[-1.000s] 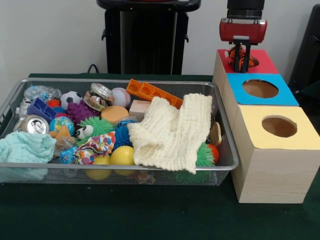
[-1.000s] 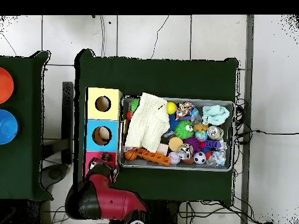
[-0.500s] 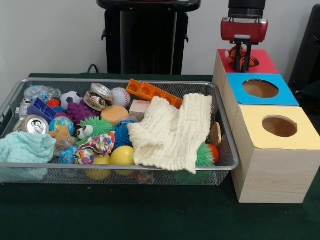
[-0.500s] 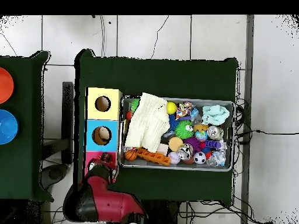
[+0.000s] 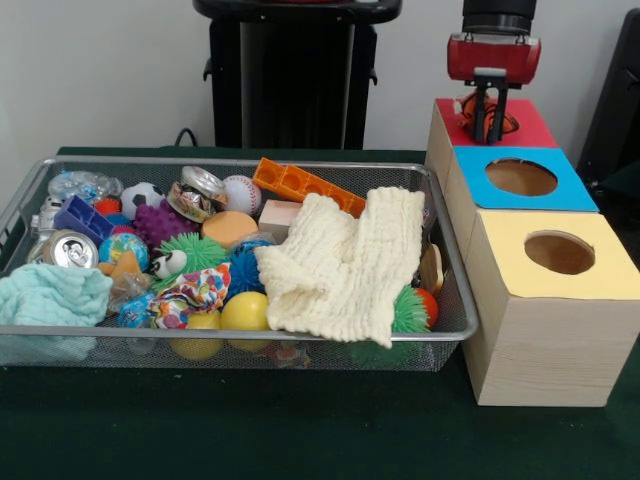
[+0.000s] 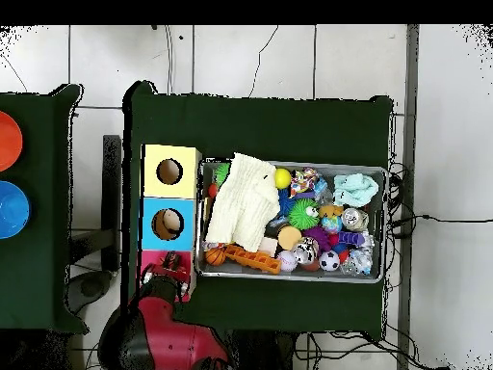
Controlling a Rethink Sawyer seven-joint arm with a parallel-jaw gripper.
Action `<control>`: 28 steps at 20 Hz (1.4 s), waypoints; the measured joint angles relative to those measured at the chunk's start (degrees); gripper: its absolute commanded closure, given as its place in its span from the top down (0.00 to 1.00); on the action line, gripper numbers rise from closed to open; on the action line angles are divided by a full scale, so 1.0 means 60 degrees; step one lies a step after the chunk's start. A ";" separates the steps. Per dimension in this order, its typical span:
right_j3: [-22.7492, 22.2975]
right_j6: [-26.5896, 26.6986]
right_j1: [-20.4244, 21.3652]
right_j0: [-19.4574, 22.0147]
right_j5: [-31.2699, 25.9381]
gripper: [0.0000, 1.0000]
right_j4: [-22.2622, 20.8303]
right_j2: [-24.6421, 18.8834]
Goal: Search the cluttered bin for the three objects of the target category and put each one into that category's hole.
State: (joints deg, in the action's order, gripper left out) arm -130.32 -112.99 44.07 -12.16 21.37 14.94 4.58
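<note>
Table: I see a dark green cloth (image 5: 300, 430) covering the work surface; in the overhead view it sits on a pale tiled floor (image 6: 289, 58); a second dark table at the left edge of that view carries an orange disc (image 6: 8, 141) and a blue disc (image 6: 10, 208).
Room: white wall behind the table in the front view; a black stand (image 5: 295, 75) rises at the far side.
Bin: wire mesh bin (image 5: 240, 335) on the cloth, filled with clutter; a cream knitted cloth (image 5: 345, 265) drapes over its right half; a pale blue cloth (image 5: 50, 295) lies at the near left corner.
Bin contents: orange brick (image 5: 305, 185), baseball (image 5: 242, 194), soccer ball (image 5: 140, 198), yellow ball (image 5: 245, 311), drink can (image 5: 70, 250), purple spiky ball (image 5: 160, 222), green spiky ball (image 5: 195, 250).
Boxes: three wooden boxes in a row just beside the bin; yellow-topped box (image 5: 555, 270) nearest the camera, blue-topped box (image 5: 520, 180) in the middle, red-topped box (image 5: 495, 120) farthest; each top has a round hole.
Target object: an orange soft toy with dark lines (image 5: 497, 118) is at the red box's hole, partly hidden.
Gripper: gripper (image 5: 492, 128) hangs over the red box's hole; I read the black fingers as spread slightly apart, straddling the orange soft toy; I cannot tell whether they touch it.
</note>
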 measured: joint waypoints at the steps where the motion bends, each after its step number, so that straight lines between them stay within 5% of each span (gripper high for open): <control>1: -0.0006 0.0000 0.0003 -0.0027 0.0031 0.00 0.0000 0.0004; 28: -0.0623 -0.0058 -0.0009 -0.0053 0.1001 0.00 0.0002 -0.0014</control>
State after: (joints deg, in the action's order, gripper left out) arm -134.06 -113.34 44.01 -12.47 27.37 14.95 4.50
